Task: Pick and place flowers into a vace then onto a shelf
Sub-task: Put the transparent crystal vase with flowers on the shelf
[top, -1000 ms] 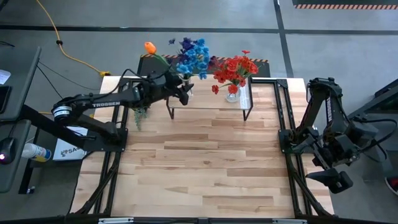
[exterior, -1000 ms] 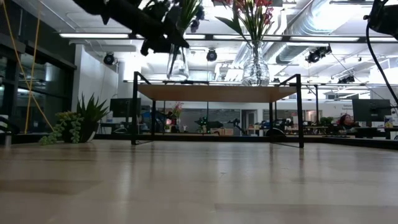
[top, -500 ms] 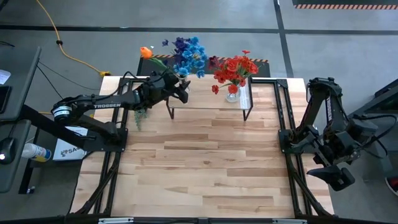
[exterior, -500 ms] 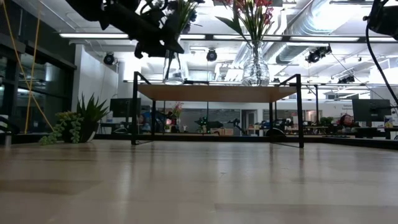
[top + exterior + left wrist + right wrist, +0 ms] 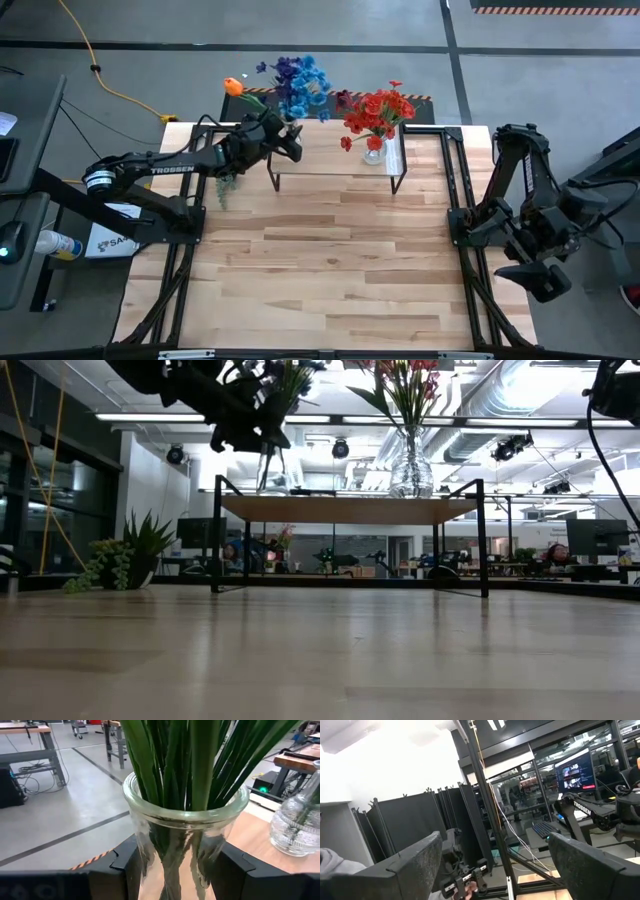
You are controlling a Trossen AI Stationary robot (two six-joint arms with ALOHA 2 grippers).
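Observation:
A clear glass vase (image 5: 185,825) full of green stems is in my left gripper (image 5: 287,142), which is shut on it at the left end of the shelf (image 5: 340,165). Its blue, purple and orange flowers (image 5: 296,84) spread above the far edge. In the low view the vase (image 5: 268,468) leans, with its base close over the shelf top (image 5: 350,508); whether it touches I cannot tell. A second glass vase (image 5: 411,463) holding red flowers (image 5: 378,110) stands on its base on the shelf's right part. My right gripper (image 5: 540,278) waits open beyond the table's right edge. My left gripper pinches the vase's glass body (image 5: 142,855) just under the rim, one finger (image 5: 122,867) on each side. The fingers come in nearly level from the table's left. The vase is a little tilted in the hold, and the stems rise out of it past the fingers.
A small green spiky plant (image 5: 125,560) sits at the table's far left, below my left arm. A black frame runs along both table sides (image 5: 458,200). The wide wooden tabletop (image 5: 330,270) lies in front of the shelf.
My left gripper has turned at the wrist and sunk slightly, staying shut on the vase. The vase has tipped and shifted toward the shelf's left end, and its blooms have swung toward the far left.

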